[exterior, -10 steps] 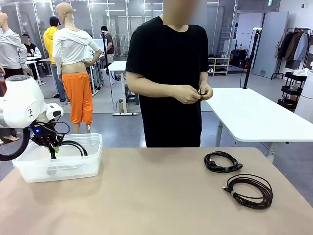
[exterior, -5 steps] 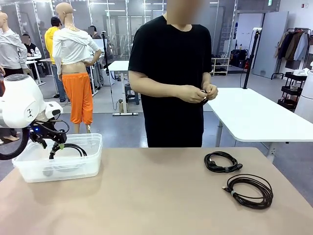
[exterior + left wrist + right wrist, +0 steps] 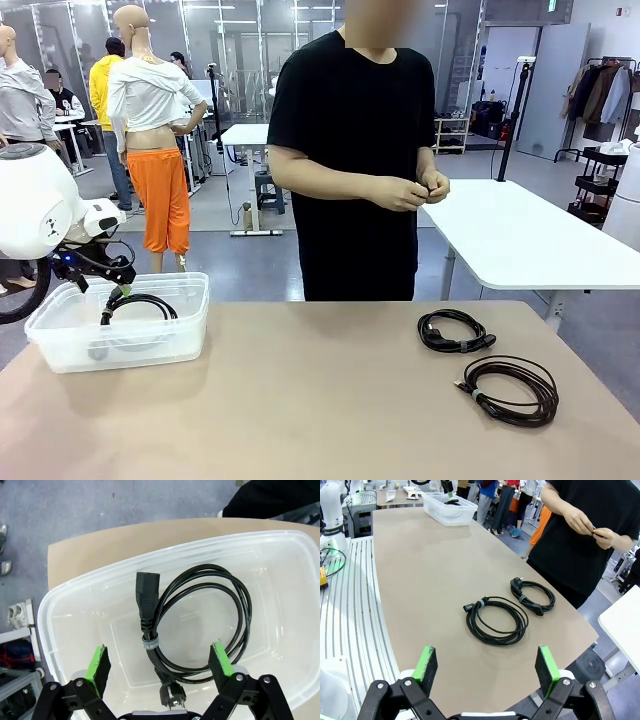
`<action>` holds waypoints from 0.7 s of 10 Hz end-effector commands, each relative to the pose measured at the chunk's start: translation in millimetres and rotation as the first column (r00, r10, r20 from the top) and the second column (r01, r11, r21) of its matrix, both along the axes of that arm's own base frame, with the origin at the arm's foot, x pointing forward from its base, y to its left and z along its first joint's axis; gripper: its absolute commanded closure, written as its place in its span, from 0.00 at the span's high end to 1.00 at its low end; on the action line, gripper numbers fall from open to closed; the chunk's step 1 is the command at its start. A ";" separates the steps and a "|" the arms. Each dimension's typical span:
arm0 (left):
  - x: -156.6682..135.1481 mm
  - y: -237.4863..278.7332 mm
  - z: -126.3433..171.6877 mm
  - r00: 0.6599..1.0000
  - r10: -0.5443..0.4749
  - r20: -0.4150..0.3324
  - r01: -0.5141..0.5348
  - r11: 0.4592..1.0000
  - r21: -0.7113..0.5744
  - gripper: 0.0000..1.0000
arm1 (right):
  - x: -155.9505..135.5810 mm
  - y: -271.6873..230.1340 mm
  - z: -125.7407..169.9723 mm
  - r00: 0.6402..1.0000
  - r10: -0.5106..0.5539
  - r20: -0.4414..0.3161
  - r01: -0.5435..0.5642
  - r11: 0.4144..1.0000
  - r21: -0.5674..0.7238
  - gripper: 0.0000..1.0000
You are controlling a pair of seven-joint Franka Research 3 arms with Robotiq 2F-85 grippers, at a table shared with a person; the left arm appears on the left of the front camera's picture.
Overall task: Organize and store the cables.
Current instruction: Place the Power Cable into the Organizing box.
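**Item 1. Left end effector**: at the worktop's far left, poised above the bin. Jaws spread wide and grasping nothing; the green pads stand clear of the cord below.

**Item 2. Clear plastic bin**: rectangular and lidless, on the left end of the worktop.

**Item 3. Stored cable**: black power cord in a round coil, lying flat on the bin floor. A small strap binds it, with a socket end at one side and a blocky pronged plug at the other.

**Item 4. Worktop**: beige surface carrying the bin and two loose cables.

**Item 5. Person's hands**: held together at waist height behind the far edge, fingers pinched on something too small to identify.

**Item 6. Smaller coiled cable**: black, strapped, on the worktop right of centre and towards the person.

**Item 7. Larger coiled cable**: black, strapped, just beside item 6 on the robot's side, not touching it.

**Item 8. Right end effector**: off the worktop's right end, facing both loose cables from well apart. Jaws wide, grasping nothing.
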State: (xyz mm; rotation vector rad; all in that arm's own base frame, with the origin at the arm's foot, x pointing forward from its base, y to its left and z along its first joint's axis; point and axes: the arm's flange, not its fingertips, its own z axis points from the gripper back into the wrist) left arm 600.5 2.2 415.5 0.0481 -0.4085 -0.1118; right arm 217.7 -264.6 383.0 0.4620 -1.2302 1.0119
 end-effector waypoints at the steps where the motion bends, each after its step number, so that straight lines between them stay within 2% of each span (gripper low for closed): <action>1: 2.5 0.9 1.0 1.000 0.022 -0.020 -0.022 1.000 -0.007 1.00 | -1.9 -1.4 0.0 1.000 0.012 0.013 -0.012 1.000 -0.006 1.00; 7: 2.5 0.9 1.0 1.000 0.022 -0.020 -0.022 1.000 -0.007 1.00 | -1.9 -1.4 0.0 1.000 0.012 0.013 -0.012 1.000 -0.006 1.00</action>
